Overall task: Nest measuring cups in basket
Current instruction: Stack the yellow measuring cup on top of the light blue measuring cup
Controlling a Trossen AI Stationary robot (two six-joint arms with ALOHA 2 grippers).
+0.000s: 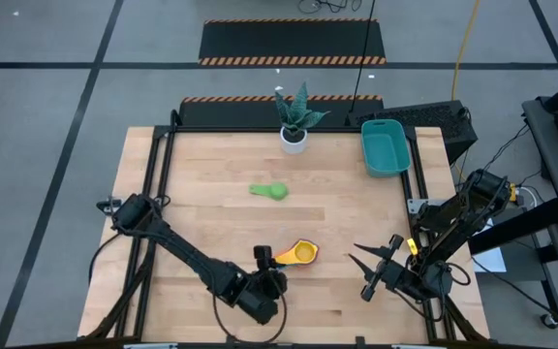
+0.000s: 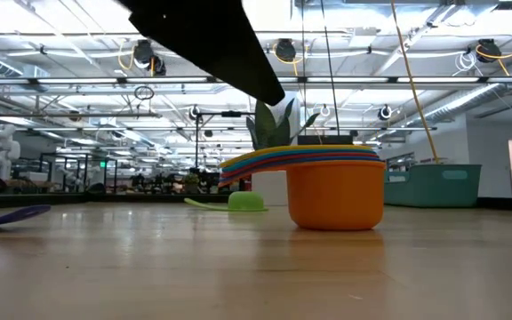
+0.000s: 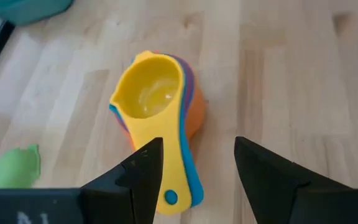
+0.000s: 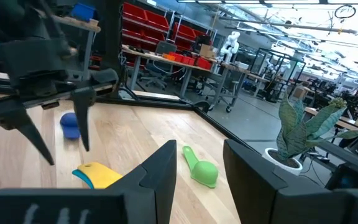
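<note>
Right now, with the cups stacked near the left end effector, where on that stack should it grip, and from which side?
Probably the bundled handles of the nested stack, which jut toward the left end effector. They form a narrow flat bar that fits between its open fingers. Come from the handle end, over the tabletop; the orange bottom cup looks too wide.
</note>
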